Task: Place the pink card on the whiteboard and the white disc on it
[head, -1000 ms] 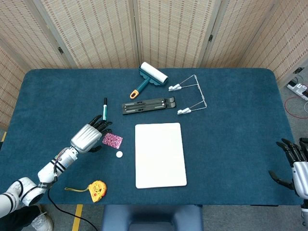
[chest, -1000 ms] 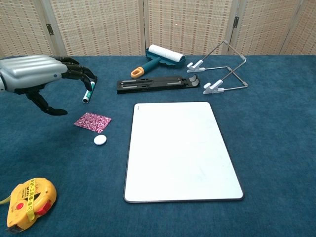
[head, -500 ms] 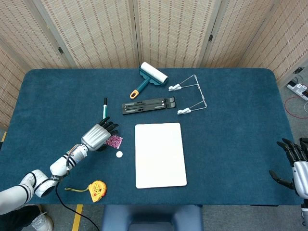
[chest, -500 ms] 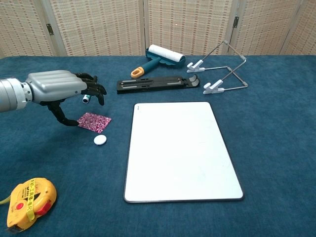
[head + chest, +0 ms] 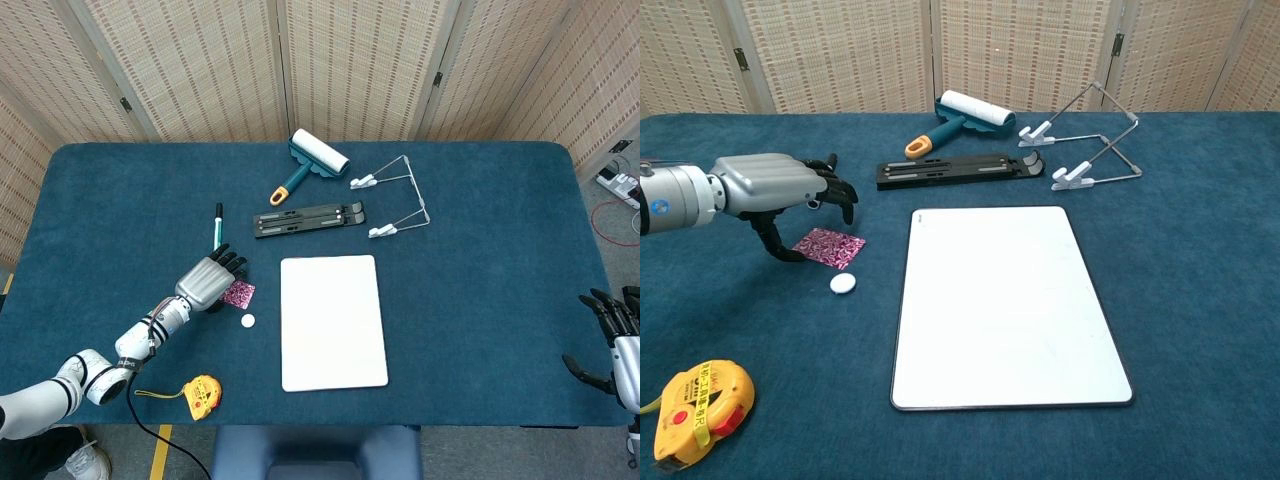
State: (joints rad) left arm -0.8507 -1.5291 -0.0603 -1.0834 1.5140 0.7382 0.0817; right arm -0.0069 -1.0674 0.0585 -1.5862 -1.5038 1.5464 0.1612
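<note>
Everywhere blue cloth (image 5: pixel 1200 300) under beige folding screens (image 5: pixel 350 60) (left hand (image 5: pixel 775 185) spread over pink card (image 5: pixel 832 247), right hand (image 5: pixel 620 345) spread).

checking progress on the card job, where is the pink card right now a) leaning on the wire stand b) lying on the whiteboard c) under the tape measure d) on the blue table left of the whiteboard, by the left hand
d: the pink card lies flat on the blue table left of the whiteboard, with the left hand just over its far edge and the white disc beside it.
</note>
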